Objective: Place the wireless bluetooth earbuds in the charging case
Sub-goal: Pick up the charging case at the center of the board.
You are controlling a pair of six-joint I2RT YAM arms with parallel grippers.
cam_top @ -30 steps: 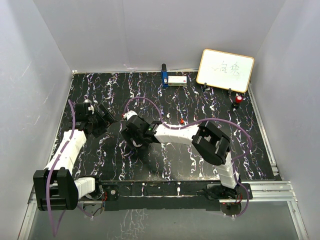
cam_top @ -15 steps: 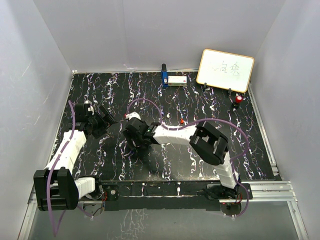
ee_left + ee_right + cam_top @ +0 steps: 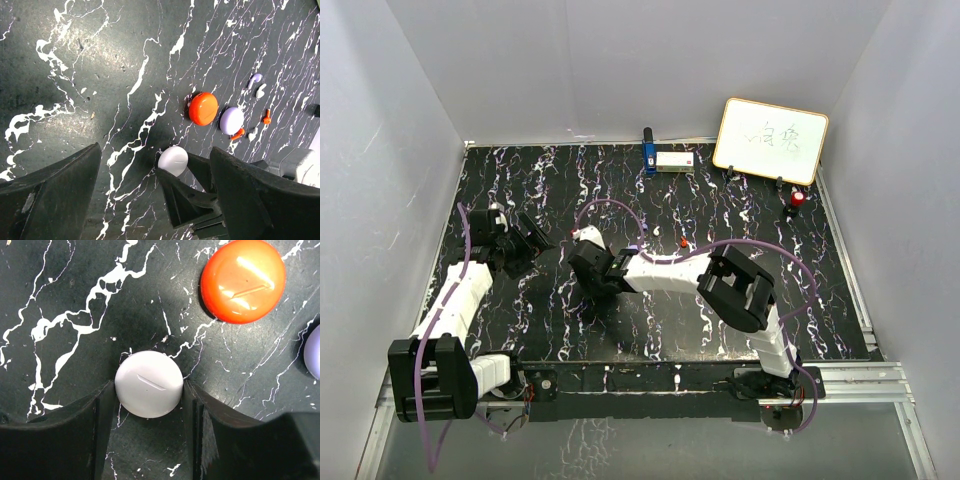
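black marbled table (image 3: 740,210), left gripper (image 3: 533,237) near right gripper (image 3: 590,285), whiteboard (image 3: 770,140) far right

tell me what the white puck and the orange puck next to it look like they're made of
White puck: looks like hard moulded plastic with a matte to satin finish. It shows only soft, even shading and one thin slot line. Orange puck: probably the same kind of plastic but glossy, with sharp bright reflections on its domed top. The look alone cannot confirm either.
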